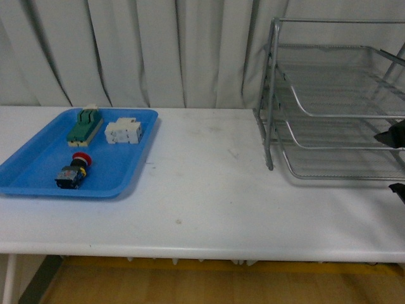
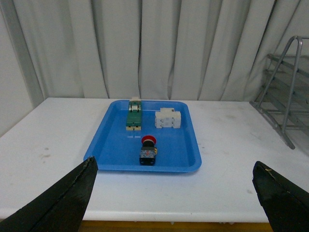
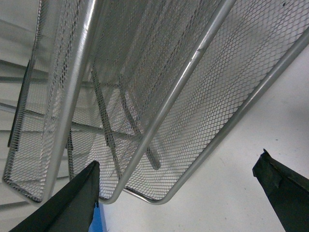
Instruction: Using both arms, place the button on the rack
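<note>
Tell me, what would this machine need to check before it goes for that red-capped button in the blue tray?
1. Button free to grab: ok, it lies apart from the green block and white block in the blue tray.
2. Left pincer open: ok, wide, empty, facing the tray.
3. Right pincer open: ok, empty, close to the rack.
4. Rack upright on the table: ok.
5. Room on every rack shelf: cannot tell, part is out of view.

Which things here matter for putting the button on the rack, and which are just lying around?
For the job: button, rack.
Just lying about: green block, white block, blue tray holding all three.
</note>
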Controlling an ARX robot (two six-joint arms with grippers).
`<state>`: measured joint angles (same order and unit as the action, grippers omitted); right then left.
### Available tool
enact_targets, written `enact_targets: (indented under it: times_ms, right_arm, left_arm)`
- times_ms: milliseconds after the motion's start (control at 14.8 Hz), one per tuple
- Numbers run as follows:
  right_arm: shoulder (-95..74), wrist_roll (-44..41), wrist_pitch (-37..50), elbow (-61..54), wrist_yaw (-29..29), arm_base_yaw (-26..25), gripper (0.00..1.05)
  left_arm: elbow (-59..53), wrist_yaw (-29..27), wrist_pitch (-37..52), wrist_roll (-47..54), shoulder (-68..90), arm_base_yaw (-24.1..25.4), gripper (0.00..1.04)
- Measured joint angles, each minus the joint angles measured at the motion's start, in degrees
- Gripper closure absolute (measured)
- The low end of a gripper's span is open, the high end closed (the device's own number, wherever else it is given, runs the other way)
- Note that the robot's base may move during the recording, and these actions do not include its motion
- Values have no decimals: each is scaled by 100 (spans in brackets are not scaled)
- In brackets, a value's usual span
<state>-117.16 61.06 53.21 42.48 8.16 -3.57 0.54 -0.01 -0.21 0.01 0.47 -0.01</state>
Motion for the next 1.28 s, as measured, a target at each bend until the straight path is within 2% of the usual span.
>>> enact_targets:
  times_ms: [473, 540, 675, 878, 1013, 1148, 1283]
  right_arm:
    - [-868, 216, -496, 1327, -164, 332, 6]
    - [-1115, 350, -645, 1672, -291, 396, 13]
    - [-1427, 455, -778, 2092, -448, 481, 37]
    - [-1565, 616, -352, 2153, -566, 566, 70]
    - [-1443, 811, 245, 1650, -560, 579, 92]
    - [-1207, 1484, 702, 977, -490, 535, 99]
    - [-909, 1690, 1178, 181, -474, 544, 100]
  left_arm:
    - [0, 2, -2, 0, 0, 0, 7]
    - [0, 2, 0, 0, 0, 0, 7]
    - [0, 0, 0, 0, 0, 0, 7]
    - [0, 2, 0, 0, 0, 0, 7]
    - [0, 2, 0, 0, 0, 0, 7]
    - [0, 2, 0, 0, 0, 0, 7]
    - [0, 0, 0, 0, 0, 0, 7]
